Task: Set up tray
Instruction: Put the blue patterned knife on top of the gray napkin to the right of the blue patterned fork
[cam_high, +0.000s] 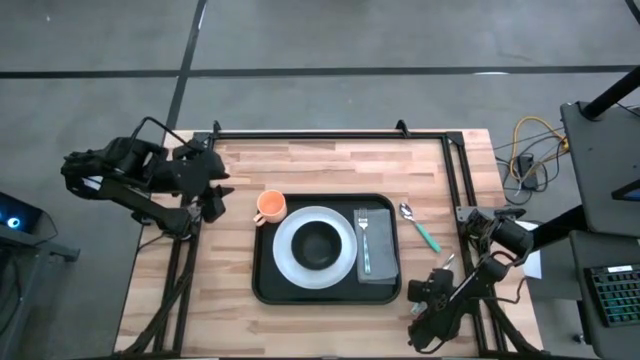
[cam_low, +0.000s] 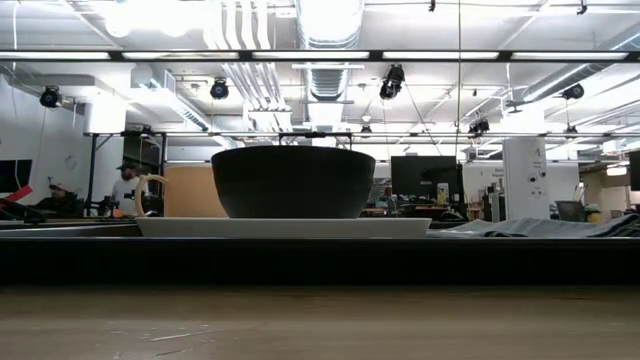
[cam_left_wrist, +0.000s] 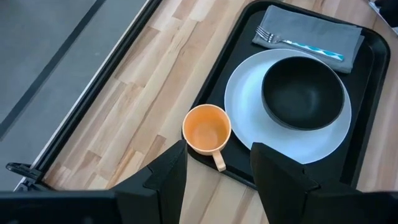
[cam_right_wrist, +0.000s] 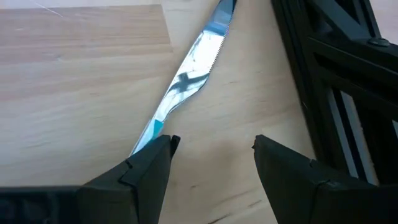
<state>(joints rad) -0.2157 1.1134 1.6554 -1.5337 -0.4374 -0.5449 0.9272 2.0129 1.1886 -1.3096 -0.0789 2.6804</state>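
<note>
The tray (cam_high: 268, 285) lies at the middle of the wooden surface (cam_high: 330, 160), long sides running left to right. On it sits a white plate (cam_high: 285, 250) carrying a black bowl (cam_high: 317, 242). To the plate's right, still inside the tray, a grey napkin (cam_high: 380, 262) lies flat with a fork (cam_high: 364, 240) on top, tines toward the far edge. An orange cup (cam_high: 271, 206) sits at the tray's far-left corner, overlapping the rim; in the left wrist view its handle (cam_left_wrist: 218, 163) reaches over the tray's edge.

Off the tray, on the bare surface to its right, lies a spoon (cam_high: 418, 225) with a teal handle, bowl end toward the far edge. A knife (cam_right_wrist: 189, 78) lies on the surface near the right-hand frame rail, its serrated blade and a teal handle showing in the right wrist view.

The left hand (cam_high: 213, 203) hangs near the surface's left edge, high up and well clear of the cup, fingers released and empty. The right hand (cam_right_wrist: 211, 146) is low over the surface at the near-right corner, fingers released, beside the knife's handle end without gripping it.

In the low view the bowl and plate fill the middle, with people visible in the room behind at left.
</note>
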